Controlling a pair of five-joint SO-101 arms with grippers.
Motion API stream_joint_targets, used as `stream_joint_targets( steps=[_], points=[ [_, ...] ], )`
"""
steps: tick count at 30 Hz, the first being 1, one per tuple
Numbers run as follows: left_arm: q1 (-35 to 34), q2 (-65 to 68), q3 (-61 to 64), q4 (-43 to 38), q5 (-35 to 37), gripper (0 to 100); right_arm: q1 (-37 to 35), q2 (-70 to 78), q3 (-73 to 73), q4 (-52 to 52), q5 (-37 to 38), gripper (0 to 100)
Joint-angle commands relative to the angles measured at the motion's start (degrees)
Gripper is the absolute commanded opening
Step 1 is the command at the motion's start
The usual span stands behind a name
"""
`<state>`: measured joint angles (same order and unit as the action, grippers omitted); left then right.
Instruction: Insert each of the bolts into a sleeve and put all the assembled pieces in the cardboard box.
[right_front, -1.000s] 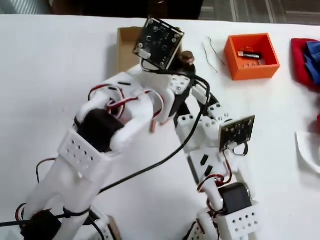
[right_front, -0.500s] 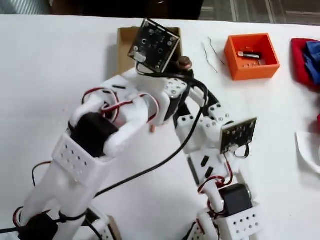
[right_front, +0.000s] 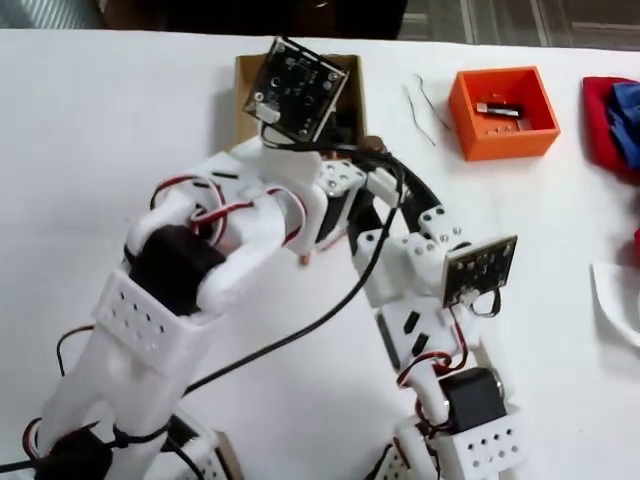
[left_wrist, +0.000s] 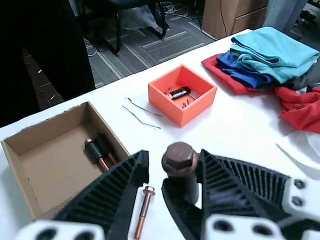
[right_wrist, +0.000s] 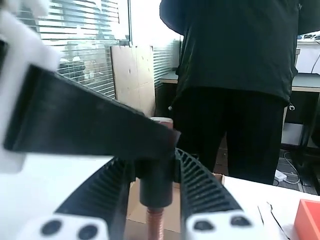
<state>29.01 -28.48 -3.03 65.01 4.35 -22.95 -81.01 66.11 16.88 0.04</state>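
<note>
Left wrist view: left gripper (left_wrist: 171, 165) jaws apart around bolt (left_wrist: 180, 158) head. Right gripper (right_wrist: 154, 167) clamped on sleeve (right_wrist: 156, 186), bolt through it, near cardboard box (left_wrist: 50, 122); two assembled pieces (left_wrist: 100, 149) inside box.

**Two arms, grippers nose to nose**

The left arm (right_front: 170, 290) is stretched forward with its wrist tipped down. The left gripper (left_wrist: 172, 159) has its jaws apart, with a gap on one side. The right arm (right_front: 425, 300) is folded and angled toward it. The right gripper (right_wrist: 153, 172) is clamped on an upright sleeve (right_wrist: 156, 189). One left finger crosses just in front of it.
</note>
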Motion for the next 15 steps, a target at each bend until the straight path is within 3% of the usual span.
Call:
stream_joint_targets(
  steps=[1, 8, 12, 15],
  points=[
    [-1.1, -3.0, -5.5, -0.2, -0.4, 18, 0.8, 0.9, -3.8, 0.1, -0.5, 2.2],
    [-1.5, -3.1, -16.6, 0.4, -1.3, 17, 0.8, 9.7, -4.2, -1.3, -0.5, 2.2],
    [-7.2, -3.4, -17.3, 2.9, -9.4, 17, 0.8, 14.0, -4.3, -2.0, -0.6, 2.2],
    [-14.2, -2.9, -16.5, 9.7, -13.2, 17, 1.4, 19.0, -9.3, -1.3, -0.5, 2.2]
  ],
)
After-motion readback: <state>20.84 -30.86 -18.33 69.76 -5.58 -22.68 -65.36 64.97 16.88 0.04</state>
